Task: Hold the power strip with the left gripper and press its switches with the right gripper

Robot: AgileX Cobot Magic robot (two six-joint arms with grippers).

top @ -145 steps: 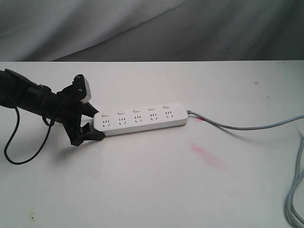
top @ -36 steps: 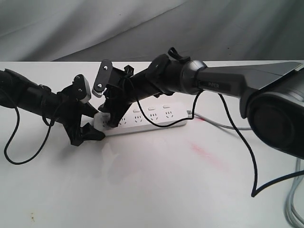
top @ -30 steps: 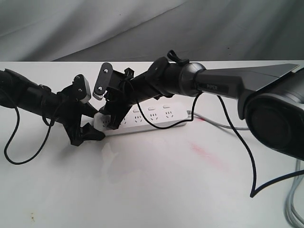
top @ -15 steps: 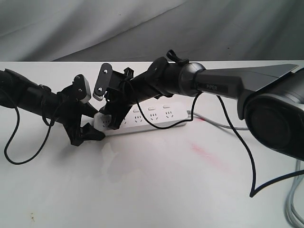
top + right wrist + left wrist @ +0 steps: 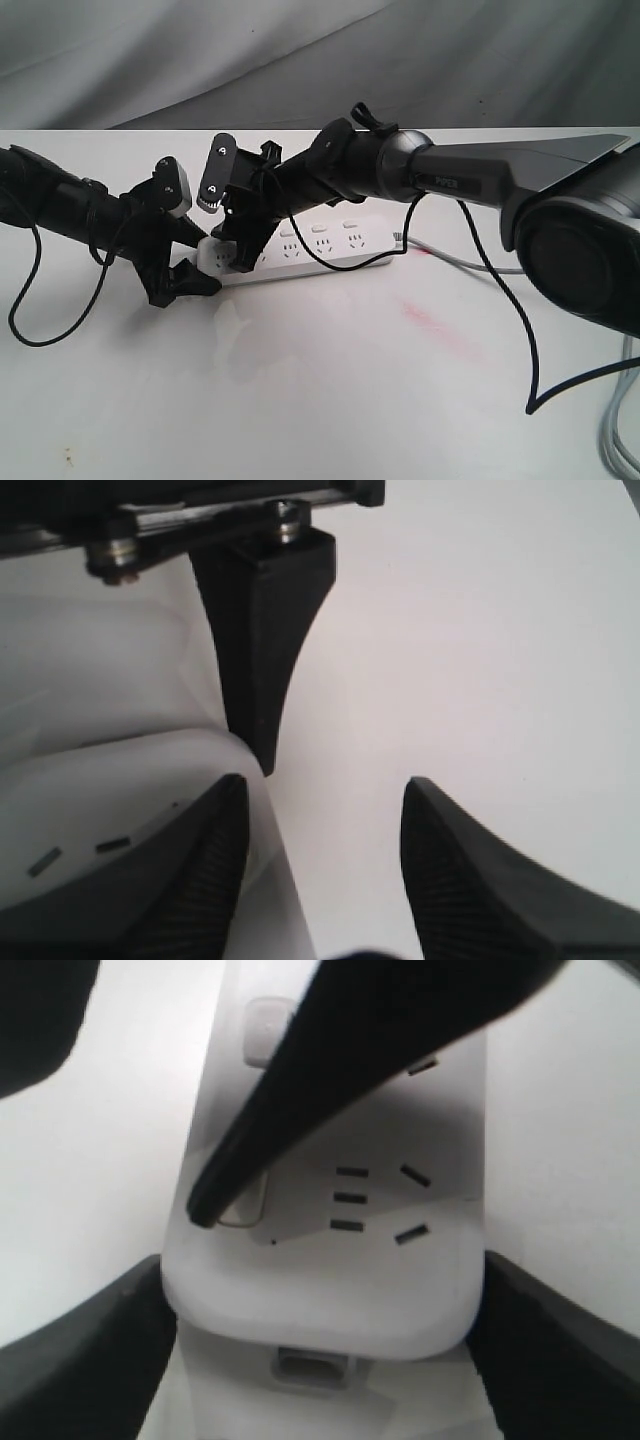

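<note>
Power strip (image 5: 340,258): plain white body. Switches (image 5: 318,229): white, matching the body. Socket slots (image 5: 350,1198): dark grey against white. Cord (image 5: 480,265): light grey.

Left gripper (image 5: 200,262): black, with a pale grey block (image 5: 178,192) and a black arm (image 5: 60,205). Its cable (image 5: 25,300) is black.

Right gripper (image 5: 230,250): black. Its plate (image 5: 218,172) is dark with small pale dots. Its fingers (image 5: 190,880) show a fine ribbed texture in the right wrist view. Right arm (image 5: 520,165): dark grey, with small white lettering (image 5: 440,181).

Table (image 5: 300,400): white, marked by a pink-red smear (image 5: 435,325) and a few small brown specks (image 5: 68,460).

Backdrop (image 5: 300,60): grey cloth.
</note>
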